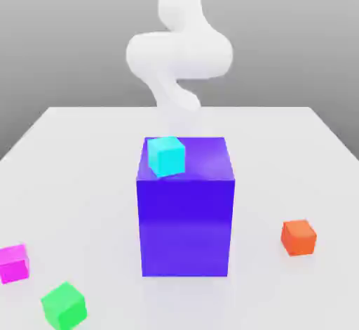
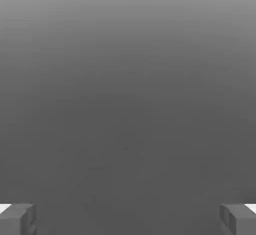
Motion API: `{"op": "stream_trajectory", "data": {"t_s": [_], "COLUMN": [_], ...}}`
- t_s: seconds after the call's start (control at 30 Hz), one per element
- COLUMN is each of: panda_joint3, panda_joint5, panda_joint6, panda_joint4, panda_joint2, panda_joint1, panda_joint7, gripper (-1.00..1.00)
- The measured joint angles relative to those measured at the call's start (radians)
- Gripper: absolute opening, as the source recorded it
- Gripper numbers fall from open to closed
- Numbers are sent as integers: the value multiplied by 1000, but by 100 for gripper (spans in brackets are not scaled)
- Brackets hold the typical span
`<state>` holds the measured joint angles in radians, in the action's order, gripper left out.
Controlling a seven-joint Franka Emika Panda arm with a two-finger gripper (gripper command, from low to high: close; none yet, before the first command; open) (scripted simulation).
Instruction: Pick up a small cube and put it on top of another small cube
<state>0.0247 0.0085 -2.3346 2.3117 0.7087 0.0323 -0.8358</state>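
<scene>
Looking across the white table (image 1: 84, 153), I see the big blue-violet block (image 1: 186, 223) standing near its middle, with a small cyan cube (image 1: 166, 156) resting on the block's top, at that top's corner toward the exterior view's left. The small magenta-pink cube (image 1: 12, 263) sits on the table by the edge at the exterior view's left, close to the near corner, with a green cube (image 1: 64, 305) just beside it. An orange cube (image 1: 299, 237) lies well apart toward the opposite edge. My gripper (image 2: 128, 219) has its jaws spread wide, grasping nothing. The white arm (image 1: 179, 51) rises behind the block.
</scene>
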Motion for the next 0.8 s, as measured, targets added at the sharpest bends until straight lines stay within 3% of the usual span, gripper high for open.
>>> {"op": "stream_trajectory", "data": {"t_s": [0.8], "panda_joint3": [244], "panda_joint5": [155], "panda_joint6": [-330], "panda_joint4": [112], "panda_joint2": [-879], "panda_joint1": [321], "panda_joint7": [-291], "gripper": [0]}}
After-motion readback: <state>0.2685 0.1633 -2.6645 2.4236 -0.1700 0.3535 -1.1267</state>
